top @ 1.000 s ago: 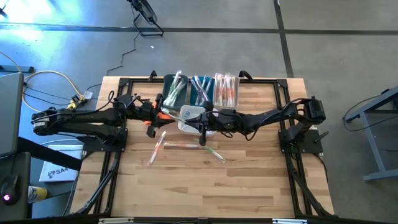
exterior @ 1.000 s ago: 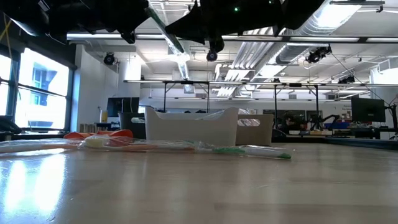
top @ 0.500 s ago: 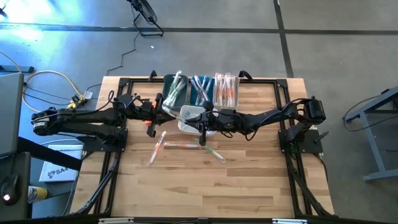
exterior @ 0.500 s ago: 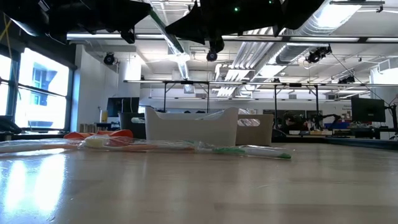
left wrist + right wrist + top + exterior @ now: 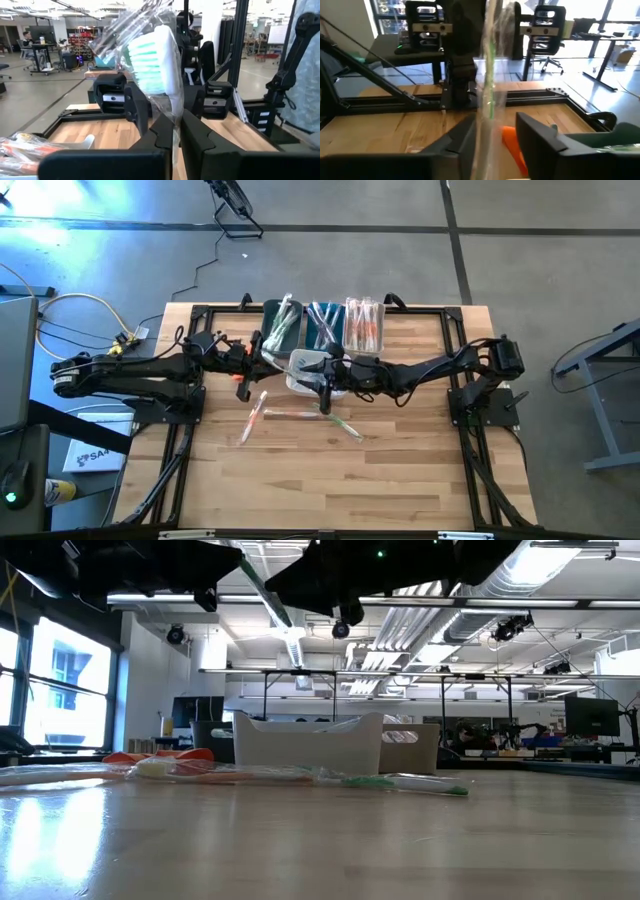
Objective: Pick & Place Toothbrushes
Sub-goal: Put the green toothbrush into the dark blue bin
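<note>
Wrapped toothbrushes [image 5: 322, 326] in bins; three loose [image 5: 300, 416] on table.

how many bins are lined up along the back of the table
3, side by side at the far edge: the green-brush bin leftmost, the blue-brush bin in the middle, the orange-brush bin rightmost. The arms may hide others.

I work in a big open lab or workshop. My wooden table [image 5: 300, 470] stands on a bare concrete floor [image 5: 540, 250]. Beyond it I see exposed ceiling pipes [image 5: 420, 615], strip lights [image 5: 560, 560], tall windows [image 5: 60, 680], other workbenches with monitors [image 5: 590, 718] and office chairs [image 5: 550, 47].
</note>
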Robot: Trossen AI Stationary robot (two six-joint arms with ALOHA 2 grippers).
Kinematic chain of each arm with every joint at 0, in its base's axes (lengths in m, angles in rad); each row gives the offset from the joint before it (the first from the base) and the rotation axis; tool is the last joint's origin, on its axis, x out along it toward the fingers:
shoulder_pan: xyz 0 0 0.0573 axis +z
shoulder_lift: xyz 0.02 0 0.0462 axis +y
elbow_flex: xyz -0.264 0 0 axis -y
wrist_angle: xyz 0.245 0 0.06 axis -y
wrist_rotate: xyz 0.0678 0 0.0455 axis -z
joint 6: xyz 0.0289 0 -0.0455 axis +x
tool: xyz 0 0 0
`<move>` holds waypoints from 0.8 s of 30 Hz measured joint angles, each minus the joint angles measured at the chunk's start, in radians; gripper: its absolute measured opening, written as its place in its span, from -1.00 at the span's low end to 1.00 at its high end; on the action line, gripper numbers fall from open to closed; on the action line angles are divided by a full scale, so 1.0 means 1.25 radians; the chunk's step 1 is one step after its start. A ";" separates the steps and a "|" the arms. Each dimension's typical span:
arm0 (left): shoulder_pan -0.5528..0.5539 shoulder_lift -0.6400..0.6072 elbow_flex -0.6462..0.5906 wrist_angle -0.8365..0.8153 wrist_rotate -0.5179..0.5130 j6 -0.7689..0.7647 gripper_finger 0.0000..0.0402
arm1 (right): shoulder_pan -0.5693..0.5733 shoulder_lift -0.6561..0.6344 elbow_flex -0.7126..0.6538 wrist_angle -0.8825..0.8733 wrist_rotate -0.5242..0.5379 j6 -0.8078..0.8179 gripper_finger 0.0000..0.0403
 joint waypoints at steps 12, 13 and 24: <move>0.000 -0.032 0.000 -0.043 -0.096 0.061 -0.96 | 0.060 -0.228 0.000 -0.337 0.125 -0.002 0.11; 0.000 -0.033 0.000 -0.043 -0.129 0.075 -0.96 | 0.065 -0.243 0.001 -0.349 0.125 -0.002 0.10; 0.001 -0.030 0.089 -0.239 -0.428 0.095 -0.96 | 0.076 -0.288 0.000 -0.420 0.125 -0.002 -0.05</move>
